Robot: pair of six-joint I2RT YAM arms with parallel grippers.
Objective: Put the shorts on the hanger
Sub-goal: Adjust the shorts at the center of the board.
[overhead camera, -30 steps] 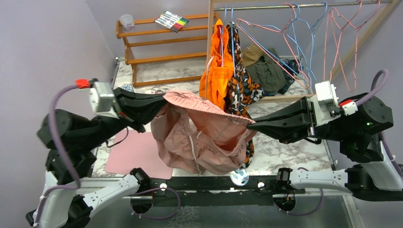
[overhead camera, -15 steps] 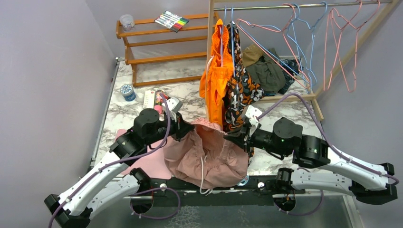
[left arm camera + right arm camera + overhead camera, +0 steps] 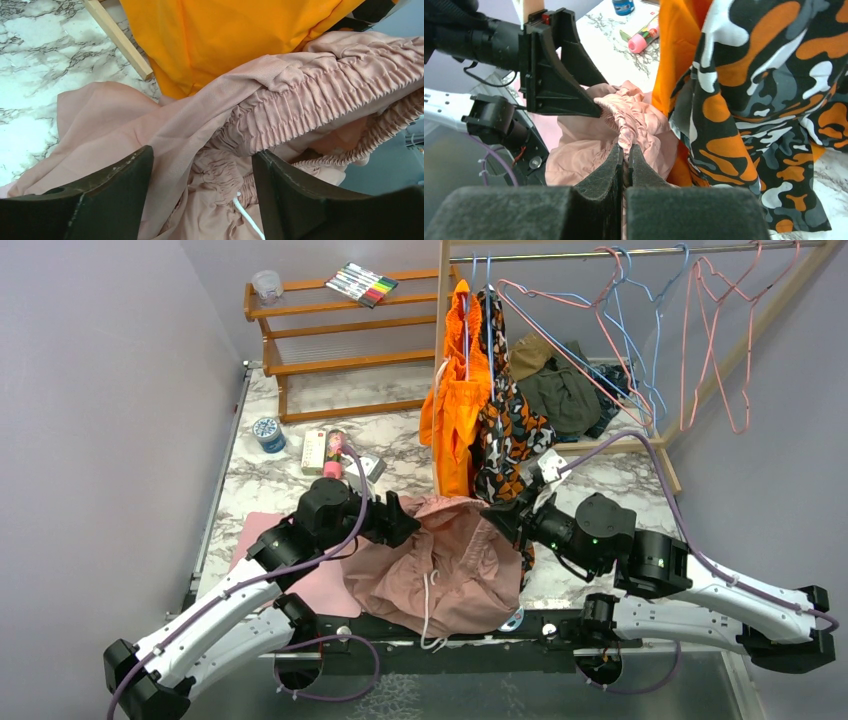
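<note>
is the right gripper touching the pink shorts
Touching. The right wrist view shows the right gripper shut on the shorts, with a gathered fold of the waistband pinched between its jaws.

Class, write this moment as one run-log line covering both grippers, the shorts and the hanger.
left gripper: open over shorts | right gripper: shut on waistband | shorts: heaped at near table edge | hanger: bare, on rail

The shorts (image 3: 450,565) are lying on the table's (image 3: 250,475) near edge, our left gripper (image 3: 201,152) sitting at their nine o'clock, our right gripper (image 3: 625,148) at three; hung garments (image 3: 452,410) are dangling behind at twelve, a shelf (image 3: 330,335) standing beyond at eleven
</note>
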